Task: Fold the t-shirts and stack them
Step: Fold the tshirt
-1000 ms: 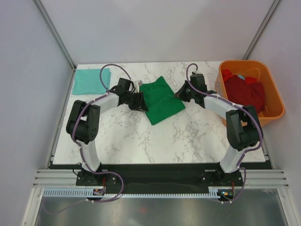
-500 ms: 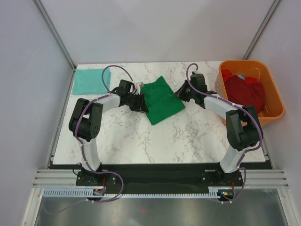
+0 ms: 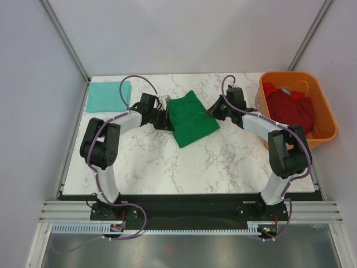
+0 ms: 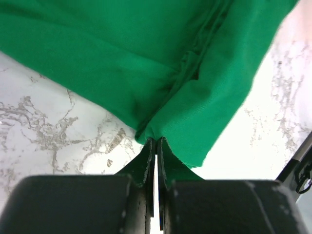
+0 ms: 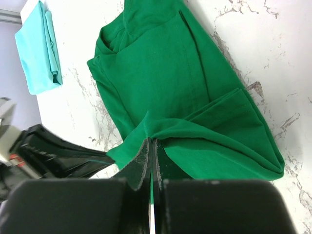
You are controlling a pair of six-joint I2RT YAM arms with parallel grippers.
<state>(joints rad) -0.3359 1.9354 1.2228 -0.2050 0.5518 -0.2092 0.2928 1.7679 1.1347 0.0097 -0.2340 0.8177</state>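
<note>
Orange tub (image 3: 287, 74) holds red t-shirts (image 3: 290, 109); left end effector (image 4: 156, 144) and right end effector (image 5: 150, 144) pinch green t-shirt (image 3: 192, 120).

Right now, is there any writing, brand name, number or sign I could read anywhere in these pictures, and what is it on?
None can be read.
The dark green cotton t-shirt, the folded pale teal t-shirt and the white marbled table are plain.
A small pale blue patch, perhaps a tag, on the dark red shirts in the orange plastic tub is too small to read.
</note>
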